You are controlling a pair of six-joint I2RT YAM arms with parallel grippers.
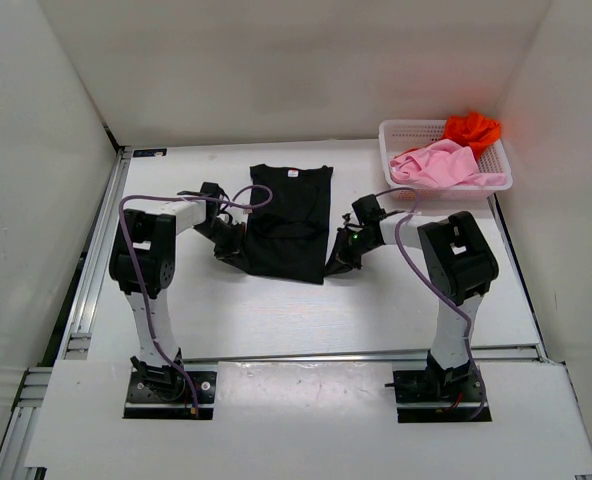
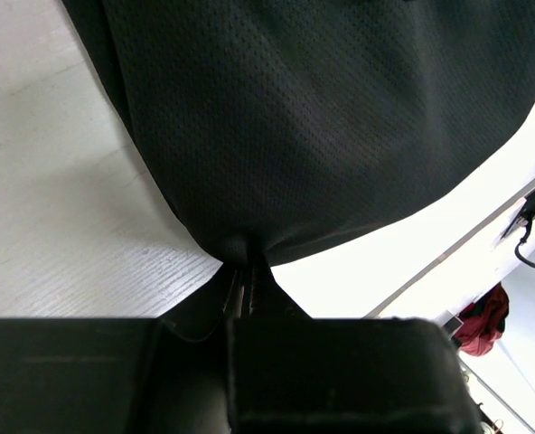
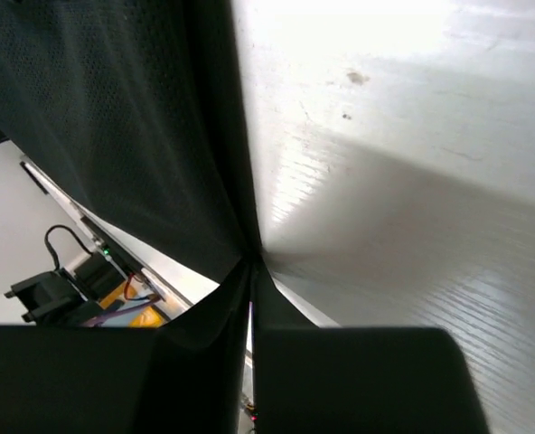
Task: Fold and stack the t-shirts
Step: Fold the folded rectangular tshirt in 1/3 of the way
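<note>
top — black t-shirt [image 1: 291,215] spread, basket [image 1: 401,126] far right | wrists — left claw [image 2: 242,269], right claw [image 3: 251,264] clamped on its edges

The black t-shirt [image 2: 322,127] runs past the left wrist view's edges.

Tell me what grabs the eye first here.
A black cloth t-shirt lies mid-table, the left gripper and right gripper each pinched shut on a near corner. At the far right, a white plastic mesh basket holds a crumpled light pink t-shirt and a bright orange-red t-shirt.
</note>
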